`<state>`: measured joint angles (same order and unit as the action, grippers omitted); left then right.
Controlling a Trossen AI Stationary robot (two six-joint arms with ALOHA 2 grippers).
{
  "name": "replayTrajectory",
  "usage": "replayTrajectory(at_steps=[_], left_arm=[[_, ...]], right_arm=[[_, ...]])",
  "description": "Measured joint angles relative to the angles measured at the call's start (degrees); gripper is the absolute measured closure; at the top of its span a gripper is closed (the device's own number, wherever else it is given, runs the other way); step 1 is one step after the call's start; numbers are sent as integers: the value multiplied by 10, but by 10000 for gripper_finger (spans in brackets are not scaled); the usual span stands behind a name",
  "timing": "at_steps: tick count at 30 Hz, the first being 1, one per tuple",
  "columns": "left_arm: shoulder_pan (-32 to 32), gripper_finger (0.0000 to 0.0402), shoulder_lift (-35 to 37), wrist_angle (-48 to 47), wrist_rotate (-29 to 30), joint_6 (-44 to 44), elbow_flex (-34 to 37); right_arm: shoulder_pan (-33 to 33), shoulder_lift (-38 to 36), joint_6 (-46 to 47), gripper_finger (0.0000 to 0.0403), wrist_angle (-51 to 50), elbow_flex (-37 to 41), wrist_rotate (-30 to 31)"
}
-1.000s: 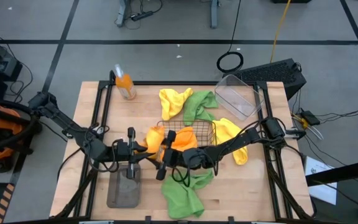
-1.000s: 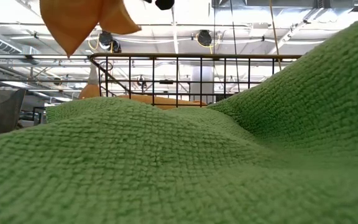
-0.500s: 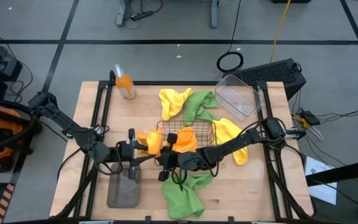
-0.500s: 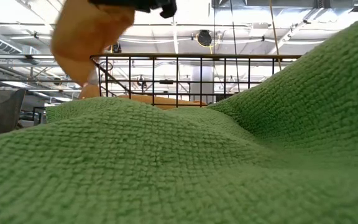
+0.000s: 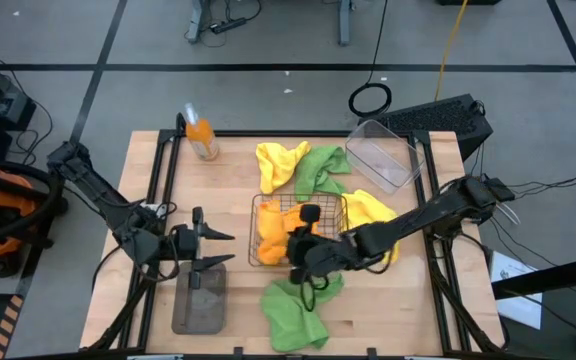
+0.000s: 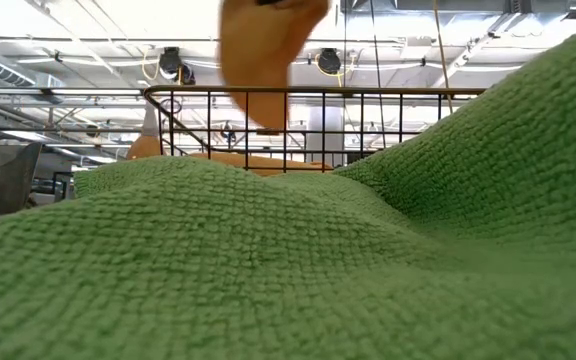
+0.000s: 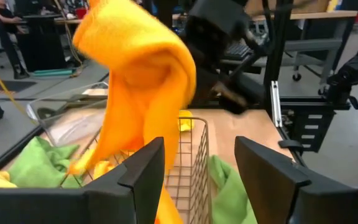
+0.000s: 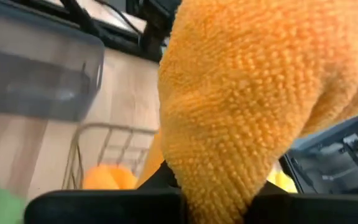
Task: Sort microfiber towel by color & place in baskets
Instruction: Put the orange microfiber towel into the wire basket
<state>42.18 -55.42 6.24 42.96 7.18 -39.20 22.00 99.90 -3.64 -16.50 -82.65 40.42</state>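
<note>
An orange towel [image 7: 143,93] hangs over the square wire-mesh basket [image 5: 298,228], with my right gripper [image 5: 296,238] shut on it. In the low view its lower tip [image 6: 268,120] dips just below the basket's rim [image 6: 368,92]. More orange cloth [image 6: 258,160] lies inside the basket. My left gripper [image 5: 218,250] stands open to the basket's left, above the far end of the grey tray [image 5: 198,305], and touches nothing. The towel hangs beyond its fingers. My right gripper pinches a bunched part of the orange towel [image 8: 219,180] between its two fingers, several layers thick. The arm comes from the table's right side. The towel hangs slack below the hold, lifted over the basket; the bunched cloth hides the fingertips.
Loose towels lie about the basket: yellow [image 5: 280,162] and green [image 5: 323,170] on the far side, yellow [image 5: 370,210] to the right, green [image 5: 296,310] near the front edge. The clear tub [image 5: 383,155] stands far right and the orange bottle [image 5: 201,138] far left.
My left gripper has opened, let go of the orange towel and drawn back toward the table's left edge. My right gripper has shut on the towel and carried it toward the right, from beside the basket's left wall to over the basket.
</note>
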Motion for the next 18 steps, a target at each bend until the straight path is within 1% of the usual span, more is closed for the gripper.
replayTrajectory(at_steps=[5,9,14,18], left_arm=[[2,200,0,-5,1,0,0],[2,200,0,-14,22,-1,0],[2,200,0,-24,34,0,0],[2,200,0,-28,34,0,0]], right_arm=[[1,-71,80,376,-140,0,-1],[0,-116,135,375,-222,0,-1],[0,-156,184,374,-287,0,-5],[0,-169,225,374,-309,0,-40]])
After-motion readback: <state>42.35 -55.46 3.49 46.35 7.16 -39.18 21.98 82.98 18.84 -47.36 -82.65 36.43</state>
